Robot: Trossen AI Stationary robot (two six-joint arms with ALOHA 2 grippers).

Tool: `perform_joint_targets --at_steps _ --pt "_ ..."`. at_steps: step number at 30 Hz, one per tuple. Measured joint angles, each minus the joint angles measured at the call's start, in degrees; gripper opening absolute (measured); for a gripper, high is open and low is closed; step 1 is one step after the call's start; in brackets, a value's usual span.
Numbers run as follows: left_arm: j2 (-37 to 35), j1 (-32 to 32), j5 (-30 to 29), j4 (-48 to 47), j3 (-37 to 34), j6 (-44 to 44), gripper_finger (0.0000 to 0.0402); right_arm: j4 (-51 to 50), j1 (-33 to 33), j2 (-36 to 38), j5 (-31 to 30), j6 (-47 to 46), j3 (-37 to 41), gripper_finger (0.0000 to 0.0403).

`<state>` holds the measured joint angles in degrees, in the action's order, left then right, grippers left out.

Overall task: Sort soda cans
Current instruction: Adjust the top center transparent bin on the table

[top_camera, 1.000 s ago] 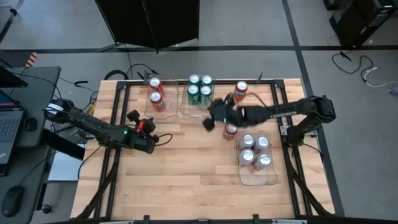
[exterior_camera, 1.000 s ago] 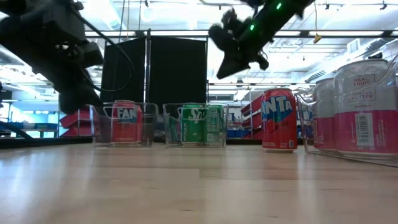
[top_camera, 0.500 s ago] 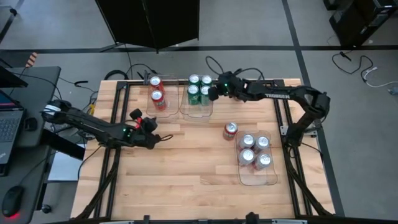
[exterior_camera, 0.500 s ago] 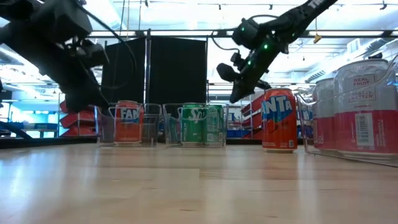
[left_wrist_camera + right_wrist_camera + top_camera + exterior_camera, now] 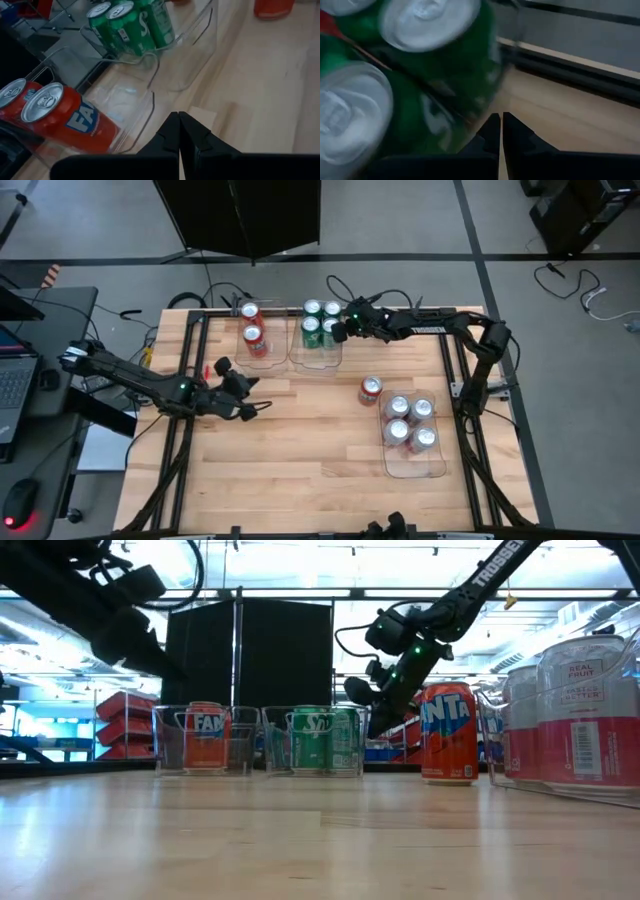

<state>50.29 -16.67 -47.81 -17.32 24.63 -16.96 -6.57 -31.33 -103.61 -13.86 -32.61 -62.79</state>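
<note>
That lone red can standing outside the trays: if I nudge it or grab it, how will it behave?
The red can stands upright, tall for its base, so a high push would probably tip it. Once down, its round body would likely roll. The smooth metal wall may slip in a light grip.

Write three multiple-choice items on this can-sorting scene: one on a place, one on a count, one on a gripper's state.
1. Where does the lone red can stand?
A. In the tray with the green cans
B. On the bare wood beside the tray of silver-white cans
C. In the left gripper

2. How many red cans stand in the far-left tray?
A. Two
B. Four
C. None

3. How is the right gripper, by the green cans?
A. Wide open
B. Shut on a red can
C. Shut, holding nothing

Key: 1 B, it stands outside every tray; 2 A, two silver tops show there; 3 C, its fingers meet with nothing between them.
</note>
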Motion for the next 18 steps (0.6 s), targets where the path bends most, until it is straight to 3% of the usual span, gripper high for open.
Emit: perform_joint_targets --at_steps 8,13,18 --pt "-2.9 0.0 0.6 -0.4 0.0 0.3 0.0000 3.6 1.2 0.1 3.3 2.6 0.1 0.0007" --pt "-2.9 0.0 0.9 -0.2 0.0 1.4 0.0000 7.7 2.5 0.4 10.0 5.8 -0.1 0.0007" --pt "-3.2 0.0 6.4 1.3 0.0 1.7 0.0000 4.4 4.7 4.7 13.8 12.3 0.0 0.0015"
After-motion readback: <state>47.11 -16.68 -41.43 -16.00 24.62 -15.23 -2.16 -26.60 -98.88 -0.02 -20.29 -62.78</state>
